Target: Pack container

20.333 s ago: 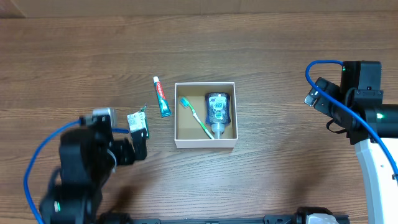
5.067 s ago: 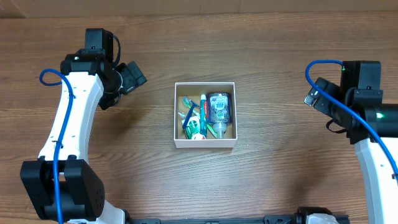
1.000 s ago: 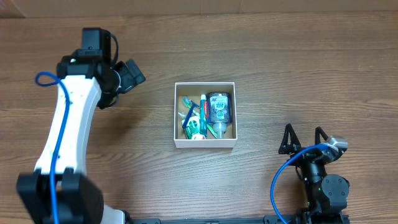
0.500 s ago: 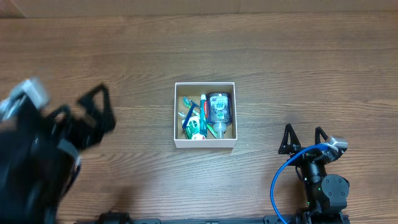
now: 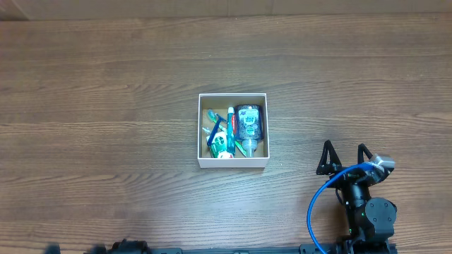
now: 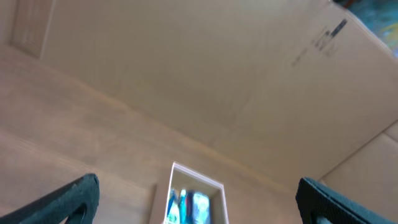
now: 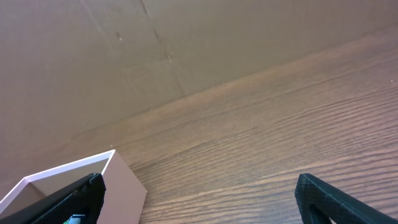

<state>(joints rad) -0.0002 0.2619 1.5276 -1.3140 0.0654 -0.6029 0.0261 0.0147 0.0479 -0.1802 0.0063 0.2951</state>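
Note:
The container (image 5: 232, 163) is a square white box with a brown inside, at the middle of the table. It holds a blue bottle (image 5: 248, 123), a toothpaste tube (image 5: 230, 121), a toothbrush (image 5: 212, 130) and a green packet (image 5: 222, 146). My right gripper (image 5: 342, 156) rests open and empty at the front right, apart from the box. In the right wrist view (image 7: 199, 208) the box's corner (image 7: 124, 186) shows at left. My left gripper (image 6: 198, 208) is open and empty, facing the container (image 6: 219, 198) from a distance. The left arm does not show in the overhead view.
A brown cardboard wall (image 6: 205, 68) stands along the far edge of the wooden table (image 5: 106, 85). A blue cable (image 5: 319, 201) loops beside the right arm's base at the front right.
My left arm has left the overhead view. The right arm and the container's contents have not moved.

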